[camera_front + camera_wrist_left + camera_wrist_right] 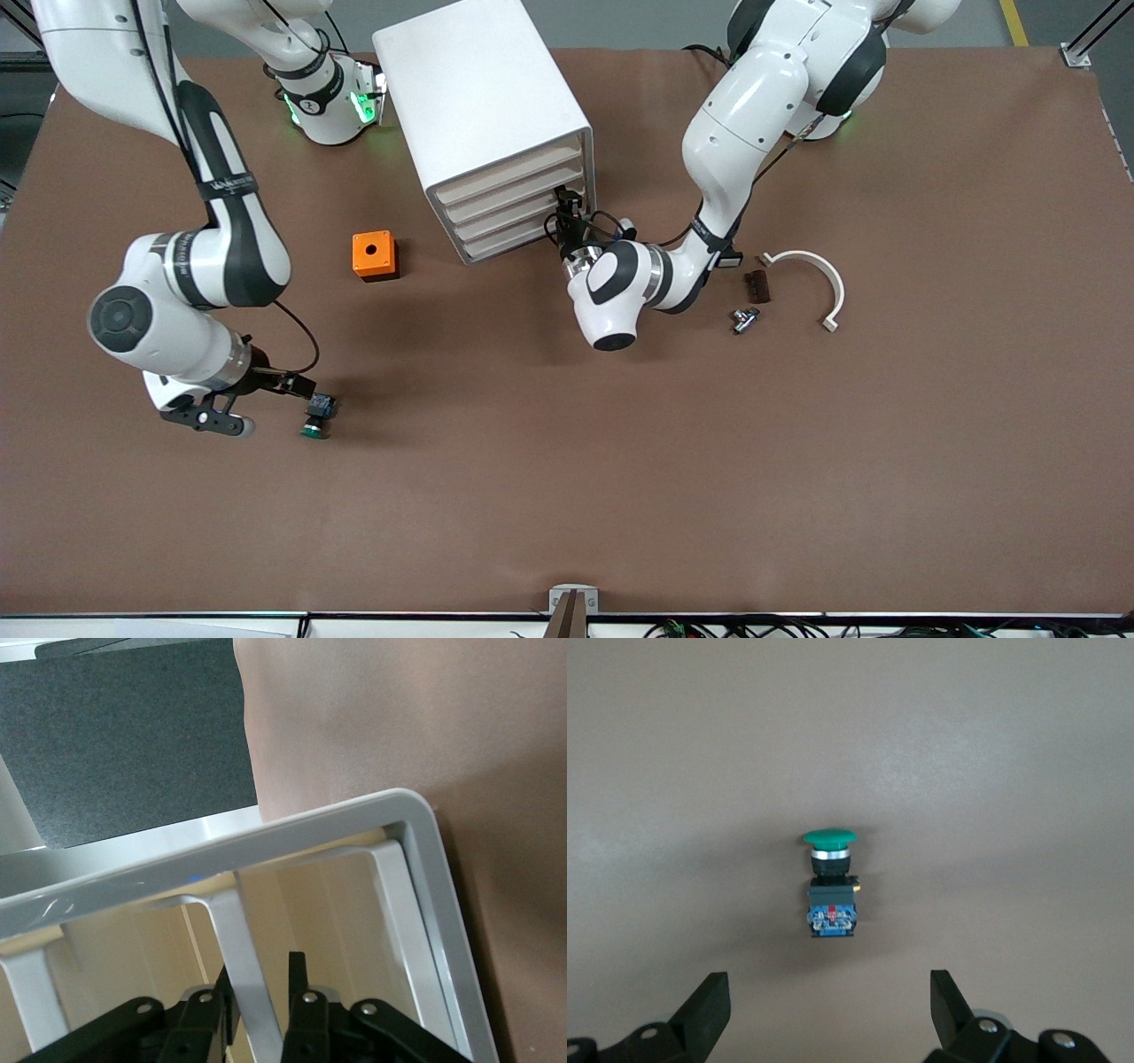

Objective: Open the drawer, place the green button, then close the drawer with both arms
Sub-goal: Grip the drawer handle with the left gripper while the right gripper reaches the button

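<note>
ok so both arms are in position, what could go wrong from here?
1. The right gripper has its jaws open with the small green-capped push button lying on its side on the brown table, apart from them; closing on the round cap may let it roll or slip.
2. The left gripper is at the white cabinet's cream drawer fronts; the four sit close together, so it may catch the wrong one.

i'm seeing my right tool (297, 387) hovering low with its fingers (709, 1010) spread wide, while my left tool (567, 213) is reaching forward, fingers nearly together.
</note>
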Controlling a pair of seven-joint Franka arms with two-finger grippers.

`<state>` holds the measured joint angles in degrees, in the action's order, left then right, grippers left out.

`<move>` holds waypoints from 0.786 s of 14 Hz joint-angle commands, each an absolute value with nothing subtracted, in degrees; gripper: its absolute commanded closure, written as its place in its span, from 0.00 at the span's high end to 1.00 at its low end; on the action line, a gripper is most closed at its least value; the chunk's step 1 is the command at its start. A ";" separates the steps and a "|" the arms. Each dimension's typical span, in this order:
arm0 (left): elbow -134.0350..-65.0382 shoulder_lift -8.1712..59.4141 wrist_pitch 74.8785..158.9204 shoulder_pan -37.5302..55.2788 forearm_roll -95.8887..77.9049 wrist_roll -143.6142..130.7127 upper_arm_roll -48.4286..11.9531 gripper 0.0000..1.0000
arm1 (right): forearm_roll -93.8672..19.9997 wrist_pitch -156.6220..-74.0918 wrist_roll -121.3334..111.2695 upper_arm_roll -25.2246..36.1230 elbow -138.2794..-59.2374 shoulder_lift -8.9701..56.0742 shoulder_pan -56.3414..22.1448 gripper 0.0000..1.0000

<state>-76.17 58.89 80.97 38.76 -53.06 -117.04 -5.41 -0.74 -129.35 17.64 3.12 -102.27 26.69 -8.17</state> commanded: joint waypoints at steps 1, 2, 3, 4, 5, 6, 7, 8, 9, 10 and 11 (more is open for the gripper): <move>-75.23 59.76 80.16 38.94 -54.14 -118.73 -5.27 0.17 | 1.23 -133.05 19.60 3.43 -102.04 29.78 -8.18 1.00; -75.23 59.68 80.16 38.94 -54.05 -118.83 -5.27 0.16 | 1.23 -134.37 19.69 3.51 -101.95 30.93 -8.00 1.00; -75.23 59.68 80.16 38.76 -54.05 -118.83 -5.27 0.15 | 1.32 -134.82 20.21 3.52 -101.52 32.07 -7.91 1.00; -75.15 59.68 80.16 38.50 -54.05 -118.74 -5.27 0.14 | 1.32 -134.82 21.08 3.60 -100.99 32.95 -8.00 1.00; -75.15 59.68 80.16 38.24 -54.05 -118.74 -5.27 0.13 | 1.32 -134.74 22.22 3.60 -100.55 33.74 -7.91 1.00; -75.06 59.68 80.16 37.80 -54.14 -118.74 -5.27 0.13 | 1.32 -134.82 22.85 3.52 -100.46 34.36 -7.91 1.00; -74.97 59.68 80.16 37.36 -54.14 -118.83 -5.27 0.13 | 1.23 -134.91 23.98 3.52 -100.46 34.80 -8.08 1.00; -74.88 59.68 80.16 37.09 -54.14 -118.74 -5.19 0.13 | 1.23 -134.83 24.95 3.52 -100.55 35.07 -8.35 1.00; -74.80 59.68 80.24 36.31 -54.14 -118.74 -5.10 0.13 | 1.23 -134.91 25.31 3.52 -100.55 35.68 -8.52 1.00; -74.79 59.68 80.24 35.52 -54.49 -118.74 -5.10 0.13 | 1.23 -134.91 25.31 3.52 -100.46 35.86 -8.35 1.00; -74.79 59.68 80.24 34.90 -54.93 -118.83 -5.01 0.13 | 1.14 -134.91 25.40 3.52 -100.46 36.21 -8.18 1.00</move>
<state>-76.12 58.90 80.21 36.46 -53.34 -118.94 -5.35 0.11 -135.07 23.58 3.73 -101.72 35.07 -8.44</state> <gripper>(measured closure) 0.868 0.000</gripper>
